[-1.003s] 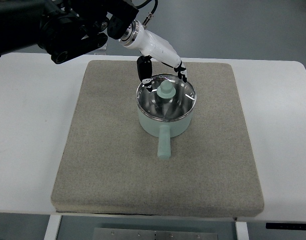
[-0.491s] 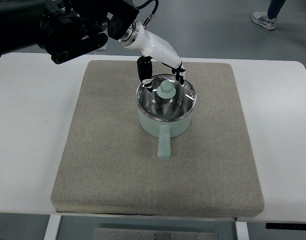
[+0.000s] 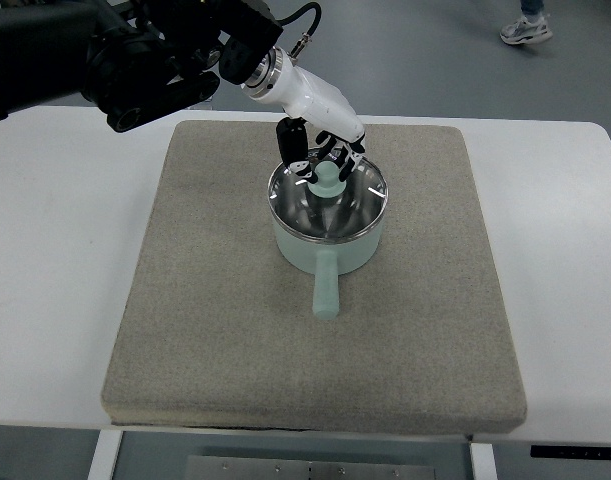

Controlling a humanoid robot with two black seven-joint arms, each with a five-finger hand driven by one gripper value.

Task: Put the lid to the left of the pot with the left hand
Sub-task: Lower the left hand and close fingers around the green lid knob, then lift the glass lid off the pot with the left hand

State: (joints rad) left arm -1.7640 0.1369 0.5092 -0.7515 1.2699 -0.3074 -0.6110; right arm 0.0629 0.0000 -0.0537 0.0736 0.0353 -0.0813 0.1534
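Note:
A mint-green pot point(image 3: 330, 250) stands on the grey mat point(image 3: 205, 300), its handle point(image 3: 327, 292) pointing toward the near edge. A glass lid point(image 3: 337, 208) with a metal rim and a mint knob point(image 3: 330, 184) lies on the pot. My left hand point(image 3: 324, 163) reaches in from the upper left. Its dark fingers are curled around the far side of the knob. The white forearm point(image 3: 305, 97) slopes down to it. The lid sits slightly tilted and shifted left on the pot.
The mat lies on a white table point(image 3: 65, 250). Bare mat point(image 3: 210, 210) shows left of the pot. A person's shoe point(image 3: 525, 30) is on the floor at the top right.
My left hand has moved in from the lid's far rim and closed its fingers on the knob. The lid has shifted a little to the left. The person's shoe has moved.

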